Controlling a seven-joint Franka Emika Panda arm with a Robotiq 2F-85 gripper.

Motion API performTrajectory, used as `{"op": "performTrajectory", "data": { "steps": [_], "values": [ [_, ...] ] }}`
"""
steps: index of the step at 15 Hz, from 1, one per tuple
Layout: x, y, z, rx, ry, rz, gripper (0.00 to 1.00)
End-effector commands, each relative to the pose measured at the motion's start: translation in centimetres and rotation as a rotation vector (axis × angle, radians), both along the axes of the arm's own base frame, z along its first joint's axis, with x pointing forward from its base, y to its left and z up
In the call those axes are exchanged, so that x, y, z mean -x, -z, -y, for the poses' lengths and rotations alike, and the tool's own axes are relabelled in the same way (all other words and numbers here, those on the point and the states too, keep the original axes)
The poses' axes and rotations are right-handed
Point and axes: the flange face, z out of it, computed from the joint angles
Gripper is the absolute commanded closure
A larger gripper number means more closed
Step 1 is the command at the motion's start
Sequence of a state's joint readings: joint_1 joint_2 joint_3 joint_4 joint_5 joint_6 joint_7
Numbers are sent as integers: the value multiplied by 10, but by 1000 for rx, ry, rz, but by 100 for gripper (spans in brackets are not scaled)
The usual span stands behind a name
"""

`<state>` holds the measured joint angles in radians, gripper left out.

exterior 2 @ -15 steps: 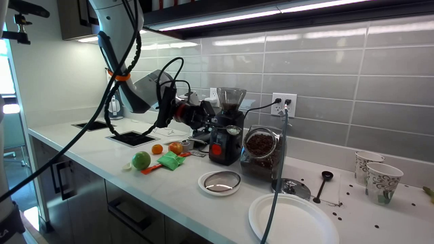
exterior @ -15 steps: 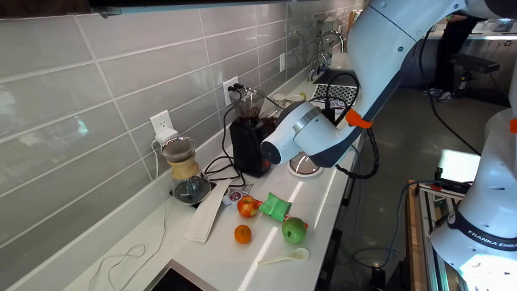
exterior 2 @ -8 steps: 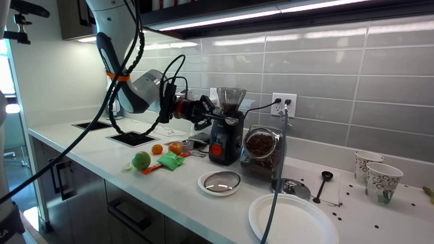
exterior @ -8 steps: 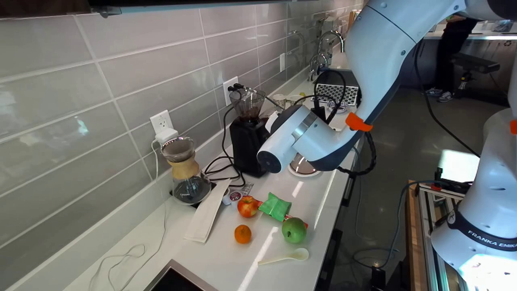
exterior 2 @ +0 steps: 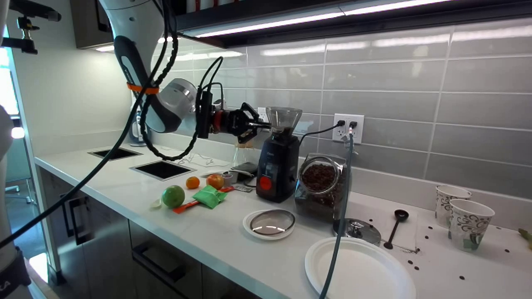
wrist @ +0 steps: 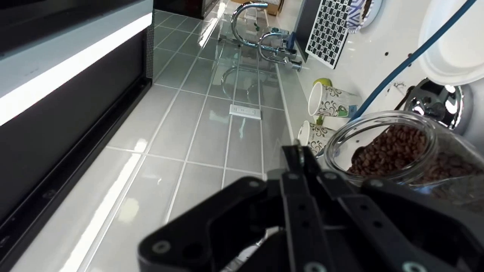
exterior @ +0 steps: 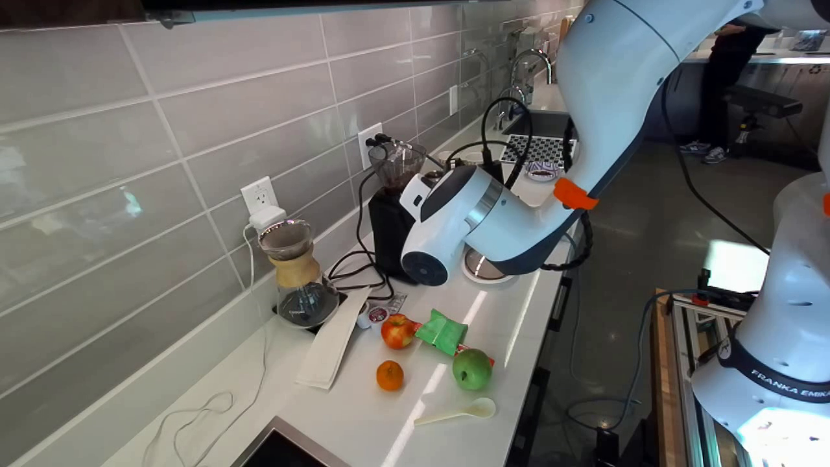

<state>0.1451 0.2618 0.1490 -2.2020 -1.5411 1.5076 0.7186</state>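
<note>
My gripper point(exterior 2: 264, 123) is shut on a thin metal spoon point(wrist: 301, 152), seen edge-on between the fingertips point(wrist: 300, 149) in the wrist view. The spoon's bowl cannot be made out in the exterior views. The fingertips are beside the lower part of the clear hopper point(exterior 2: 286, 116) on the black coffee grinder point(exterior 2: 274, 166); whether they touch it I cannot tell. The grinder also shows in an exterior view point(exterior: 389, 240), where the arm's wrist hides the gripper. A glass jar point(exterior 2: 314, 205) of coffee beans lies tilted beside the grinder; its mouth point(wrist: 329, 151) shows in the wrist view.
A green apple point(exterior 2: 173, 197), an orange point(exterior 2: 192, 182), a red apple point(exterior 2: 215, 181) and a green packet point(exterior 2: 210, 196) lie on the counter. A sieve point(exterior 2: 272, 222), a white plate point(exterior 2: 399, 274) and paper cups point(exterior 2: 469, 224) stand nearer. A glass carafe point(exterior: 298, 269) stands by the wall.
My gripper has risen from in front of the grinder's body to the hopper's level, and the wrist has turned. The spoon's bowl, earlier visible before the grinder, no longer shows there.
</note>
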Motion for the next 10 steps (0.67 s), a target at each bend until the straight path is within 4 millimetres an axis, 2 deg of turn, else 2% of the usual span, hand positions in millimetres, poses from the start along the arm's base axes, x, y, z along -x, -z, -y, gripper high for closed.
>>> {"op": "performTrajectory", "data": {
  "steps": [1,10],
  "values": [
    [4,-14,-7,-13,8,92,99],
    [7,-25,-20,-49,-28,141,99]
  ]
}}
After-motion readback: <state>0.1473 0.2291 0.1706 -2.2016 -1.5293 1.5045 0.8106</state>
